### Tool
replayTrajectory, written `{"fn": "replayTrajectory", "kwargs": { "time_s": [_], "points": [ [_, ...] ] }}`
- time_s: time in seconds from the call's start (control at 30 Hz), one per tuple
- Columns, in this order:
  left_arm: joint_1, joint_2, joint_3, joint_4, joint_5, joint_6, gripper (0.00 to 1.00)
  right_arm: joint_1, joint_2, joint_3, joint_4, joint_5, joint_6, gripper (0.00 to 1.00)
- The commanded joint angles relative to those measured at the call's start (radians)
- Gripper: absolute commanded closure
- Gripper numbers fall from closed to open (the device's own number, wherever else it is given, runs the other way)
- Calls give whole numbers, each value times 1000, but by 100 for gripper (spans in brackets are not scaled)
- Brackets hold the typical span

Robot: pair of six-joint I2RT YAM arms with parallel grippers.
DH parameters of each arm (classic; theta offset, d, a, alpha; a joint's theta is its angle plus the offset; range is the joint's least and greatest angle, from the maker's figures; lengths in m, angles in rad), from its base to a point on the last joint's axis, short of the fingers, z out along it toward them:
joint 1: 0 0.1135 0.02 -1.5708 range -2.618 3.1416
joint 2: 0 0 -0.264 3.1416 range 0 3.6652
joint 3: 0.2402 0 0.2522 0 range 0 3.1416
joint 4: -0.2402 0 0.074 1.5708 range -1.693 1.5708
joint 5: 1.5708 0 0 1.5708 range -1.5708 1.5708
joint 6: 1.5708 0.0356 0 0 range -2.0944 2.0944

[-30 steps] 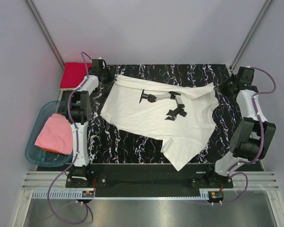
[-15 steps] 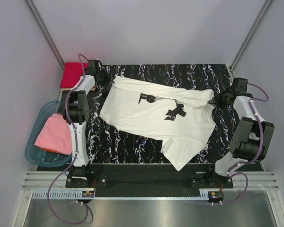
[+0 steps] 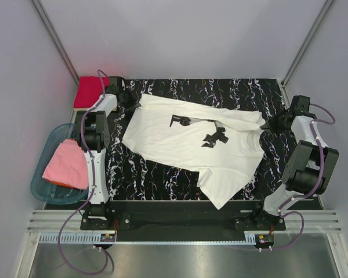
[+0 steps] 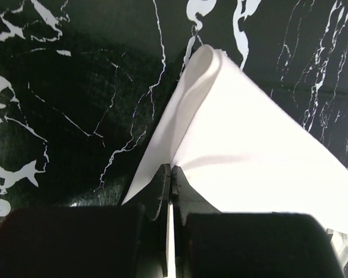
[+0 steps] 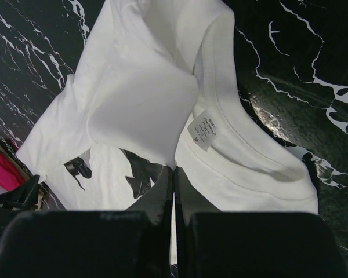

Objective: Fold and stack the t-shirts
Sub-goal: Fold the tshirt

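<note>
While the white t-shirt [image 3: 185,147] is lying spread across the black, white-streaked mat [image 3: 162,176] with its dark print [image 3: 211,136] facing up, both arms are gripping it at opposite ends. At the far left corner, the left end effector [image 4: 170,174] is pinching a thin folded edge of the cloth, fingers pressed together on it. On the right side, the right end effector [image 5: 173,174] is clamping the fabric just beside the collar [image 5: 249,168], near the neck label [image 5: 202,130].

A pink t-shirt [image 3: 66,165] is sitting crumpled in a translucent teal tub [image 3: 43,194] to the left of the mat. A red t-shirt [image 3: 90,91] is lying folded at the far left, just beyond the mat's corner.

Judging by its soft ripples and draping folds, the white shirt is looking light, limp and unable to hold any shape of its own. It is likely sagging between two grip points, so taking hold at hems, shoulder seams or corners, where the cloth is doubled, is probably giving the surest pinch. A single thin layer could be slipping free.
</note>
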Motion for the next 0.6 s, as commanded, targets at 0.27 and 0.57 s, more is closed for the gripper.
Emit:
{"fn": "replayTrajectory", "kwargs": {
  "time_s": [0.27, 0.57],
  "points": [
    [11, -76, -4, -29, -11, 7, 100, -8, -27, -27, -76, -6, -52, 100],
    [12, -79, -5, -58, -20, 33, 100, -8, -9, -15, -78, -22, -70, 100]
  ]
}}
